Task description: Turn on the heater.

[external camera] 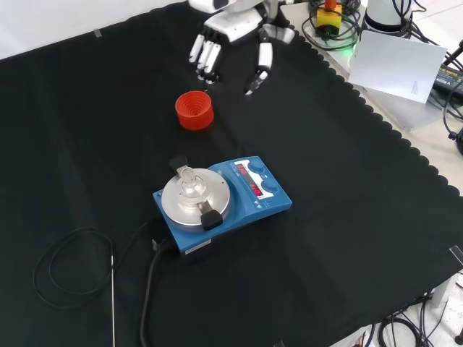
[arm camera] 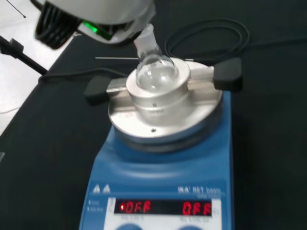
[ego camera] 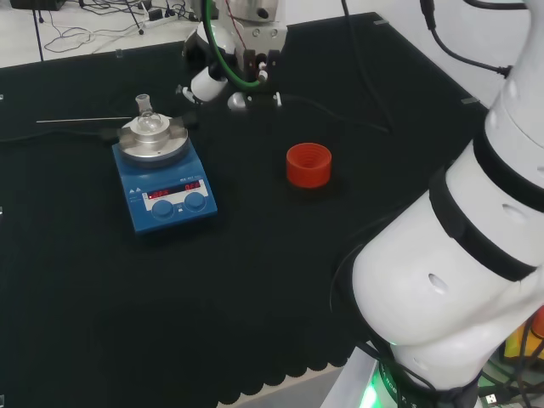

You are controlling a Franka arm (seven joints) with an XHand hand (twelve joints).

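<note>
Heater (external camera: 239, 199) on the black cloth (external camera: 347, 238), near centre of the front view; hand (external camera: 230, 45) high and apart from it.

We note a blue hotplate stirrer with a round metal top plate (external camera: 195, 201), a small clear round-bottom flask (arm camera: 154, 72) seated in a metal block on it, and two blue knobs (external camera: 263, 180) by a red lit display (arm camera: 165, 207). From the heater, a red ribbed ring (external camera: 194, 110) stands at about 11 o'clock in the front view, the hand at 12 o'clock beyond it. We see the fingers (external camera: 205, 56) partly curled inward, holding nothing. A black cable (external camera: 72, 260) loops at about 8 o'clock.
</note>
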